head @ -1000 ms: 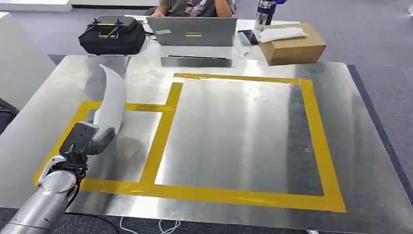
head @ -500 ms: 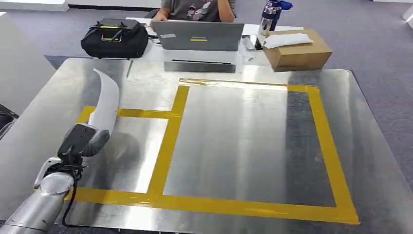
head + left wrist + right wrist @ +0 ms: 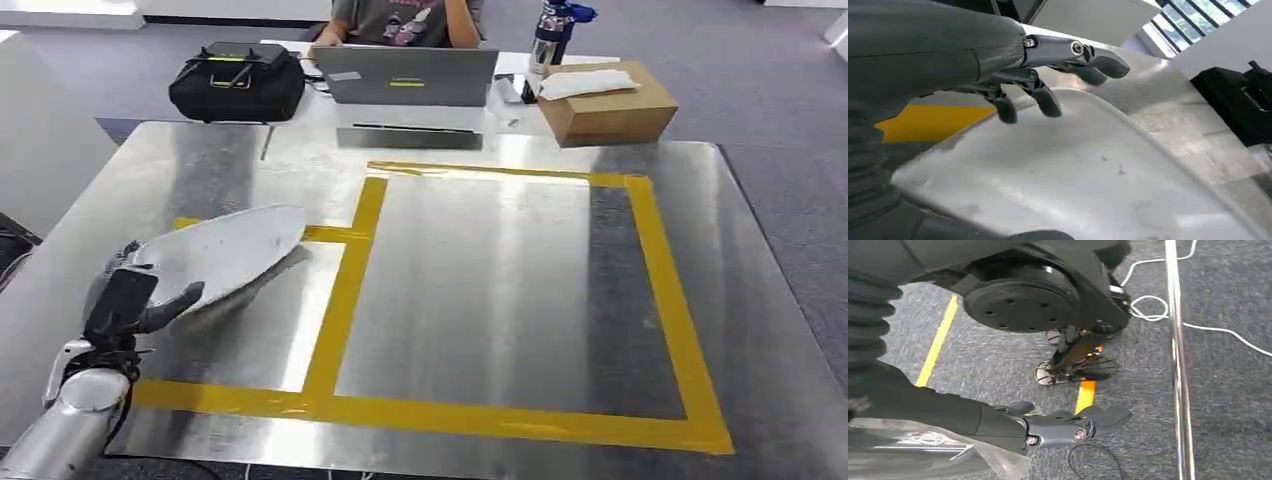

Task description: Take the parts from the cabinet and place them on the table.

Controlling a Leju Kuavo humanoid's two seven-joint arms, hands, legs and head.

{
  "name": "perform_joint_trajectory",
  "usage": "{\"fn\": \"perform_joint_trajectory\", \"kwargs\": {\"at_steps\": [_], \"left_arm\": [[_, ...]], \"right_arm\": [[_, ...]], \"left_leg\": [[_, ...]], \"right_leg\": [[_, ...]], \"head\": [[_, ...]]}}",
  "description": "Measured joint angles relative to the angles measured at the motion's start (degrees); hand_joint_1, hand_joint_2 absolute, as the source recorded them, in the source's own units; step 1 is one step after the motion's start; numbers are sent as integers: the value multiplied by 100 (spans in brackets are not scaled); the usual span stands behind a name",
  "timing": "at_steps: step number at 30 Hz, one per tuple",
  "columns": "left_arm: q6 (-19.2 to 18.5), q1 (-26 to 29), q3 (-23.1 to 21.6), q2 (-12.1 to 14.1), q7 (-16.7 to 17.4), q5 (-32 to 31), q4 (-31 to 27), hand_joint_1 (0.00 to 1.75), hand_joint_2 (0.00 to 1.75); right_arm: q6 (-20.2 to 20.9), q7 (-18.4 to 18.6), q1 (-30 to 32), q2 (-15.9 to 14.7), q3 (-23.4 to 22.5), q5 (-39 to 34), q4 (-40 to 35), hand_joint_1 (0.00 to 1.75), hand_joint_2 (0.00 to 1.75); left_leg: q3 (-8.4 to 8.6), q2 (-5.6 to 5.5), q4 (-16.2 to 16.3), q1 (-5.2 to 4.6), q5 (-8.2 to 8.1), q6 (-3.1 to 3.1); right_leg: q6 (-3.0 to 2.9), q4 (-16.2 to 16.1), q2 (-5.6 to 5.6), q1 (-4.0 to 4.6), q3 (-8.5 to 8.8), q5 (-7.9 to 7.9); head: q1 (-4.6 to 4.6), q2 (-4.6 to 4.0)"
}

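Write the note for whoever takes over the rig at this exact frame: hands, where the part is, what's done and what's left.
Left hand: holds the near end of the white curved part, thumb under it and fingers spread over its top.
Right hand: hangs low beside the table, over the carpet; something clear and shiny lies along it, so its state can't be told.
Part: lying nearly flat, low over the steel table, across the smaller yellow-taped box; whether it touches the table isn't clear.
Done: part brought to the table.
Left: set it down, let go, pull the arm back.

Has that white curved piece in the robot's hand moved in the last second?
Yes. The white curved part, held by the left hand, stood upright before; now it is tipped down nearly flat over the smaller yellow tape square, its tip toward the tape's middle strip.
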Motion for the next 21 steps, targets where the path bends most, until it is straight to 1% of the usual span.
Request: {"fn": "perform_joint_trajectory", "kwargs": {"at_steps": [1,2,5,8,9,10,11,12,13,14,15,16,17,18,19,20,21], "left_arm": [[-22,129,13,7,-229,159,-144,0,0],[-28,248,16,26,-376,183,-313,0,0],[-37,623,48,107,-633,391,-835,0,0],[-33,937,164,190,-864,593,-1244,0,0],[-26,1015,191,219,-898,635,-1315,0,0],[-5,1095,243,240,-963,696,-1439,0,0],[20,1168,302,251,-1018,760,-1541,0,0],[44,1245,352,254,-1068,840,-1625,0,0],[70,1322,426,265,-1123,920,-1708,0,0],[90,1410,495,264,-1186,1038,-1770,0,0],[92,1516,580,260,-1258,1153,-1820,0,0],[92,1614,656,258,-1333,1254,-1859,0,0],[94,1681,728,251,-1379,1322,-1888,0,0],[109,1732,798,241,-1411,1365,-1901,0,0],[112,1783,849,232,-1422,1380,-1921,0,0],[116,1833,890,225,-1426,1402,-1936,0,0],[118,1867,929,216,-1431,1404,-1942,0,0]], "right_arm": [[-86,-128,-72,-101,282,-212,-39,0,0],[-134,-233,-136,-188,533,-371,-81,0,0],[-265,-484,-338,-378,1145,-813,-173,0,0],[-337,-656,-470,-504,1630,-1043,-260,0,0],[-351,-681,-505,-524,1713,-1090,-280,0,0],[-381,-726,-541,-563,1830,-1190,-310,0,0],[-405,-771,-576,-592,1925,-1274,-334,0,0],[-442,-857,-606,-651,2048,-1361,-358,0,0],[-473,-968,-638,-673,2146,-1431,-422,0,0],[-532,-1066,-706,-706,2253,-1565,-479,0,0],[-578,-1162,-788,-741,2373,-1694,-520,0,0],[-609,-1245,-882,-763,2502,-1834,-555,0,0],[-644,-1324,-970,-780,2627,-1952,-586,0,0],[-665,-1384,-1031,-808,2761,-2056,-612,0,0],[-678,-1418,-1091,-828,2858,-2106,-634,0,0],[-683,-1441,-1144,-854,2946,-2139,-651,0,0],[-685,-1454,-1174,-872,3017,-2163,-671,0,0]], "left_leg": [[0,0,7,-2,-2,1],[-3,-2,17,-11,-5,7],[-1,-2,18,-13,-14,19],[-2,-3,26,-21,-30,46],[0,-4,28,-26,-19,61],[1,-6,24,-35,0,76],[11,0,-47,-22,43,116],[56,31,-141,35,101,132],[68,39,-186,40,121,155],[55,61,-186,52,132,165],[44,87,-186,58,136,161],[26,114,-186,64,144,150],[8,123,-185,76,161,126],[-10,123,-184,97,183,92],[-32,120,-182,128,203,60],[-59,103,-167,171,231,15],[-85,88,-135,193,249,-26]], "right_leg": [[2,0,-1,-3,-2,1],[4,1,-6,-9,-3,2],[9,2,-6,-11,-1,-2],[22,0,-11,-21,0,-9],[37,-1,-14,-25,4,7],[70,-18,-12,-35,7,28],[95,-26,-4,-21,11,42],[88,27,-10,-33,-37,-61],[100,177,-22,-12,-101,-231],[124,549,-23,-18,-247,-472],[152,1005,-22,-34,-427,-693],[184,1401,-26,-56,-590,-858],[212,1603,-29,-77,-662,-891],[242,1543,-32,-99,-606,-787],[277,1263,-35,-127,-423,-588],[329,722,-43,-164,-105,-323],[387,184,-50,-211,181,-137]], "head": [[0,2],[2,0],[0,0],[-2,0],[2,0],[0,0],[-4,0],[-2,0],[13,0],[18,2],[17,0],[17,0],[15,0],[17,0],[17,0],[20,0],[24,0]]}}
